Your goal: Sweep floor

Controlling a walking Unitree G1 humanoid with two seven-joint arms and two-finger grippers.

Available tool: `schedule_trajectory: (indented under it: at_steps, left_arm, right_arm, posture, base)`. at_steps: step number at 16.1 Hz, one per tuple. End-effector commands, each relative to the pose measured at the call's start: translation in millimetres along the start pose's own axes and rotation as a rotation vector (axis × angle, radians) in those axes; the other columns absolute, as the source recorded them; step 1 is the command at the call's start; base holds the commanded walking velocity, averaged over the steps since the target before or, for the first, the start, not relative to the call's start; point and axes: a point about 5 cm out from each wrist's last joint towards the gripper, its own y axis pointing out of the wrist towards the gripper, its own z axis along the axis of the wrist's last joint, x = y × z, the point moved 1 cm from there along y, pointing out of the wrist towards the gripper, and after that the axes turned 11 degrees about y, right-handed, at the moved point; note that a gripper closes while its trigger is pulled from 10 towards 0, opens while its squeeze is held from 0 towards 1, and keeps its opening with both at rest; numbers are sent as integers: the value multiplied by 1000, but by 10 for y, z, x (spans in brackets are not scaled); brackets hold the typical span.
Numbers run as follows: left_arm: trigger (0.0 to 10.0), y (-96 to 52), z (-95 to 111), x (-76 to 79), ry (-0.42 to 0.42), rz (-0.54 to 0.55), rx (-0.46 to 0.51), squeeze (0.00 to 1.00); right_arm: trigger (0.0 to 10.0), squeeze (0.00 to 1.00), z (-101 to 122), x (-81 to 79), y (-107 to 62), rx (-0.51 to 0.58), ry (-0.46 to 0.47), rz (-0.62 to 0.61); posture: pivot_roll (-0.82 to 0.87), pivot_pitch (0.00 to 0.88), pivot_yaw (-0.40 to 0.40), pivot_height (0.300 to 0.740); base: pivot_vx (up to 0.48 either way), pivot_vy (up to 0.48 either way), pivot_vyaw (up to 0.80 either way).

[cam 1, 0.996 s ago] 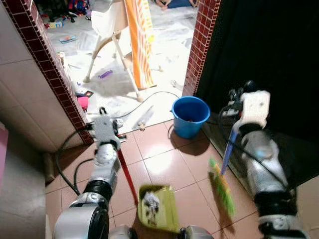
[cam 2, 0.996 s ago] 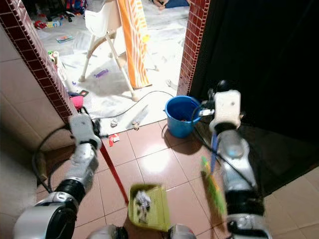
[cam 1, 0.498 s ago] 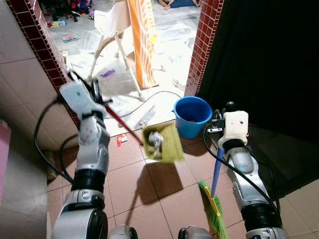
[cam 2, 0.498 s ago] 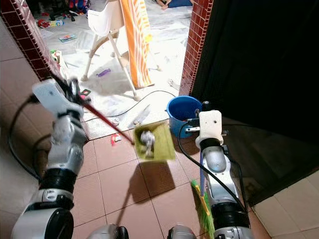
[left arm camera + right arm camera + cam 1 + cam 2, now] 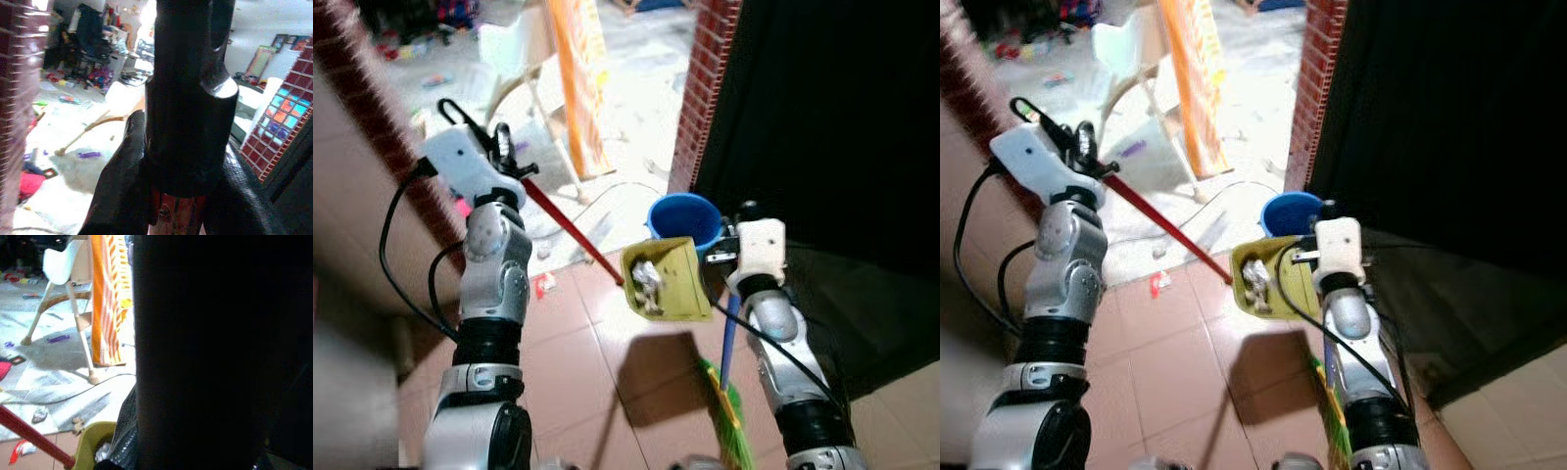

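Observation:
My left gripper (image 5: 509,163) is raised at chest height and shut on the red handle (image 5: 570,230) of a yellow-green dustpan (image 5: 677,294). The pan hangs in the air, tilted, with grey-white debris (image 5: 646,284) in it, just in front of the blue bucket (image 5: 685,215) and touching or overlapping its near rim. In the left wrist view the fingers (image 5: 122,191) clamp the red handle (image 5: 176,215). My right gripper (image 5: 729,257) is shut on the blue broom handle (image 5: 728,333); the green bristles (image 5: 729,431) rest near the floor by my right side.
A red brick pillar (image 5: 700,88) and a dark doorway (image 5: 842,117) stand right of the bucket. Beyond lie a white high chair (image 5: 514,59), an orange striped cloth (image 5: 582,78), a black cable (image 5: 607,191) and small litter (image 5: 546,284) on the tiles.
The left arm has swung the dustpan to the right and higher, up against the bucket. The right arm and broom have barely moved. The camera has shifted slightly.

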Motion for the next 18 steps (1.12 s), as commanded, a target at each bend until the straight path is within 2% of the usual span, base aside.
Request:
schedule_trajectory:
  at_steps: [1,5,10,14,18]
  left_arm:
    - [10000,88,378,116,-76,-12,127,0]
    - [10000,175,576,213,-133,-17,164,0]
    - [10000,203,564,278,-145,-29,153,0]
    - [10000,275,672,234,-108,22,194,0]
    - [10000,251,668,272,-57,14,212,0]
  right_arm:
    - [10000,0,63,-7,25,33,-5,12]
    - [10000,0,72,-74,38,37,-11,47]
    - [10000,0,62,-93,24,37,-18,54]
    - [10000,0,77,-100,42,45,-23,60]
    - [10000,0,82,-102,48,48,-24,59]
  posture:
    - [-112,0,43,740]
    - [-114,0,45,740]
    - [-117,0,48,740]
    - [-117,0,50,740]
    - [-117,0,51,740]
  base:
    - [461,0,0]
    - [458,0,0]
    - [458,0,0]
    - [458,0,0]
    - [445,0,0]
